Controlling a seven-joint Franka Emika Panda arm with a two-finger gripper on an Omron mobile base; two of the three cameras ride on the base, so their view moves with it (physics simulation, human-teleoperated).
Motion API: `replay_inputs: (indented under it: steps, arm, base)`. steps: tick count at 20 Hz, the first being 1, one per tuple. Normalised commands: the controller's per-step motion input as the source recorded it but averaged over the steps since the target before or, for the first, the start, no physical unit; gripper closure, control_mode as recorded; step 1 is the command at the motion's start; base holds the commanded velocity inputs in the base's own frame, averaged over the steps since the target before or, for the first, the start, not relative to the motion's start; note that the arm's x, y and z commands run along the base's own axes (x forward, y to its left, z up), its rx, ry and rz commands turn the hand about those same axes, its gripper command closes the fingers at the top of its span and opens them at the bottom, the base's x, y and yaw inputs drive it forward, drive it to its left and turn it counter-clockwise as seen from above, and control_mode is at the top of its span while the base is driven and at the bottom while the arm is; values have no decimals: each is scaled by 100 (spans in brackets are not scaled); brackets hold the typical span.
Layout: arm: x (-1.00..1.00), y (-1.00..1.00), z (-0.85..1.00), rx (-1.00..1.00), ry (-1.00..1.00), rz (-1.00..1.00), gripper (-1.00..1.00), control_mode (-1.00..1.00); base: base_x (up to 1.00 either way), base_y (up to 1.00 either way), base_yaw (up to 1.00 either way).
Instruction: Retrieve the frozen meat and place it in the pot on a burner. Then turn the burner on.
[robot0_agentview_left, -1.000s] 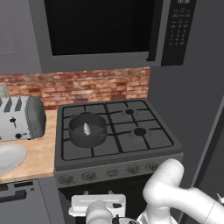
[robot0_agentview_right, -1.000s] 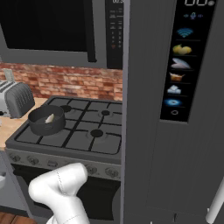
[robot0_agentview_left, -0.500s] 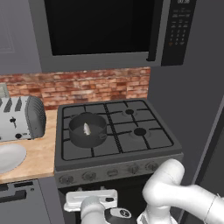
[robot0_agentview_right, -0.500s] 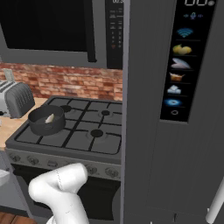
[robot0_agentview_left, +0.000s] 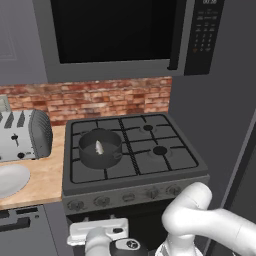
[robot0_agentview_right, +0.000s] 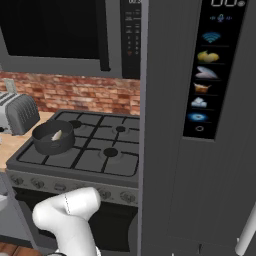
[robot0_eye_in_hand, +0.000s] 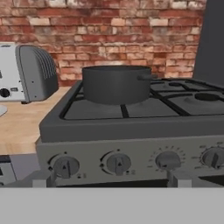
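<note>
The dark grey pot (robot0_agentview_left: 100, 148) stands on the front-left burner of the stove, and the pale frozen meat (robot0_agentview_left: 99, 147) lies inside it. From the right base view the pot (robot0_agentview_right: 52, 139) and the meat (robot0_agentview_right: 56, 135) show at the left. My gripper (robot0_eye_in_hand: 111, 178) is open, low in front of the stove's knob panel, with nothing between its fingertips (robot0_eye_in_hand: 50, 177). The pot (robot0_eye_in_hand: 116, 84) rises above the knobs (robot0_eye_in_hand: 118, 163) in the hand view. My white hand (robot0_agentview_left: 98, 231) sits below the stove front.
A silver toaster (robot0_agentview_left: 25, 135) stands on the wooden counter left of the stove, with a white plate (robot0_agentview_left: 10, 180) in front of it. A microwave (robot0_agentview_left: 115, 35) hangs overhead. The grey fridge (robot0_agentview_right: 200, 125) stands right of the stove. A bare burner (robot0_agentview_left: 160, 150) is at front right.
My hand has risen slightly and shifted a little left below the stove front. The pot and the meat have not moved.
</note>
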Motion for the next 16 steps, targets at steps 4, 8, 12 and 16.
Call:
replay_inputs:
  steps: [4,8,12,16]
  arm:
    - [0,14,-4,-6,0,0,-100,-100]
    - [0,7,-5,-3,0,0,-100,-100]
    - [2,6,-3,-3,0,0,-100,-100]
    - [7,0,-3,-1,0,0,-100,-100]
  base:
    - [0,0,0]
    - [0,0,0]
    - [0,0,0]
    - [0,0,0]
